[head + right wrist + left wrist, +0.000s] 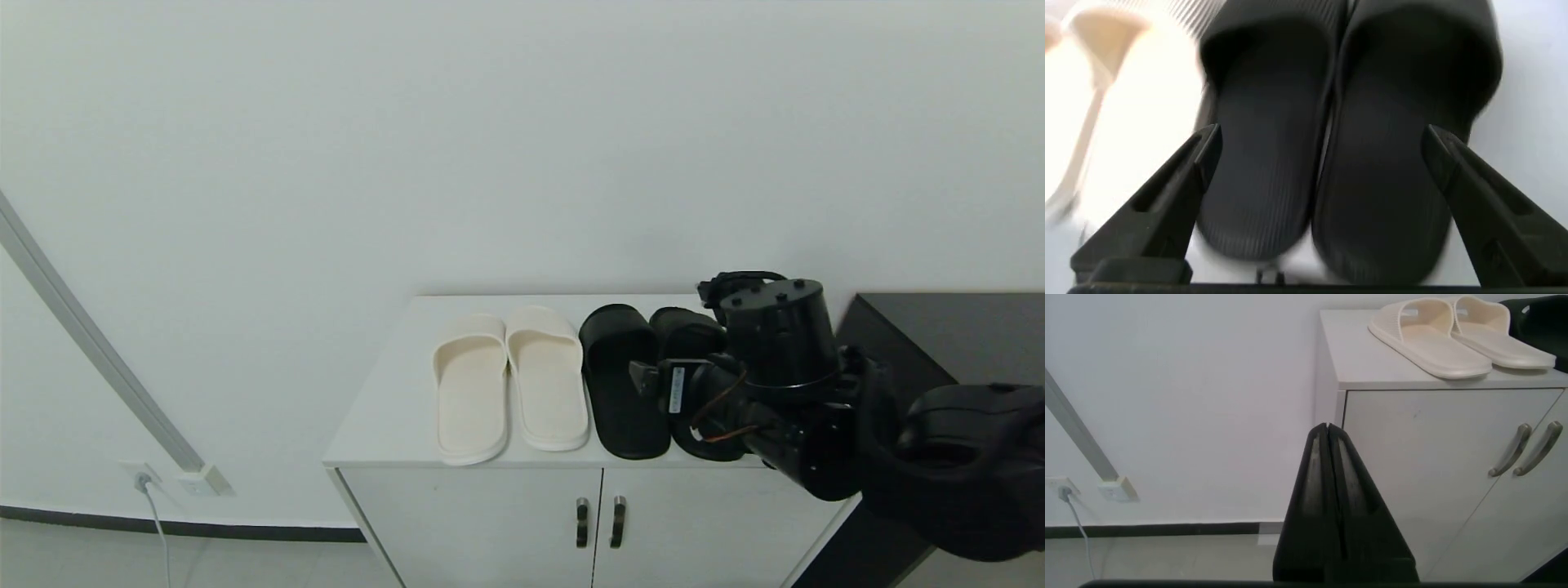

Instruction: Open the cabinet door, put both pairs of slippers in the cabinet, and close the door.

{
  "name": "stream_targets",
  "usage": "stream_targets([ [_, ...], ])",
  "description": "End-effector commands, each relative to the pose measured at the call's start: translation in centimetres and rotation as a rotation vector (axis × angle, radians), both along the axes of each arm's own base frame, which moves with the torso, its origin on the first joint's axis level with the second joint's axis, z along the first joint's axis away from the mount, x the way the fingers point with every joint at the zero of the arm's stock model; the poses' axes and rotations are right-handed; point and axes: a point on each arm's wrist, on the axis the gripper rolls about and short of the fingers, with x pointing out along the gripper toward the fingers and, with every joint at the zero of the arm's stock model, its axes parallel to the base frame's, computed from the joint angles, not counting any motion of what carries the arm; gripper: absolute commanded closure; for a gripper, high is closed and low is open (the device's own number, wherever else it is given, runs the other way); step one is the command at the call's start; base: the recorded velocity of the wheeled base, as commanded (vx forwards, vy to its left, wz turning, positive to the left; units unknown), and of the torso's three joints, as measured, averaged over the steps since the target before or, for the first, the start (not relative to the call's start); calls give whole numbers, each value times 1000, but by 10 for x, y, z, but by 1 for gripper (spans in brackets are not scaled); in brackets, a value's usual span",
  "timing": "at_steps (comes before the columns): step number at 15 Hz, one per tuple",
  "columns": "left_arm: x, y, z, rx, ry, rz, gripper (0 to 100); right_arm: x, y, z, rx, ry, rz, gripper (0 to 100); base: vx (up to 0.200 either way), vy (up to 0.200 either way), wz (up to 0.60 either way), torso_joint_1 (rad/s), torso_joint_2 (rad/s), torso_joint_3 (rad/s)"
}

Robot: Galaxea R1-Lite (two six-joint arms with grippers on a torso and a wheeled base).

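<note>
Plain white wall all round, with a wall outlet low down on the far left and a cord hanging from it. The left end effector sits low, off the left side of the white cabinet, fingers pressed flat together with nothing between them.

Both cabinet doors are shut, with the two handles side by side at the centre seam. On the cabinet top, the cream slippers lie on the left and the black slippers just beside them on the right. All four have their heels at the front edge.

The right end effector hovers over the black pair's heel ends. It's spread wide, one finger outside each slipper, and it's empty. Past the arm on the right is a dark counter.

What worries me:
- Pinching two soft slippers at once looks dicey. My guess is they ride up over each other under the squeeze and one drops out.
- The inner finger comes down close to the cream pair, so a slightly off descent could shove a cream slipper. With the heels at the lip, it wouldn't take much to tip one onto the floor.
- The door isn't open yet. If the black pair gets lifted first, the left arm has to work a handle alone, and it would need to open up first.
</note>
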Motion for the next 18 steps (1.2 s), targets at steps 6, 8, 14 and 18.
stream_targets([
  [6,0,0,0,-2,1,0,100,43,21,-30,-72,-131,-96,0,0,0,0,0,0,0],
  [8,0,0,0,-2,1,0,100,53,22,-37,-110,-174,-109,0,0,0,0,0,0,0],
  [14,0,0,0,-2,1,0,100,66,22,-44,-116,-177,-129,0,0,0,0,0,0,0],
  [18,0,0,0,-2,1,0,100,82,23,-46,-128,-188,-147,0,0,0,0,0,0,0],
])
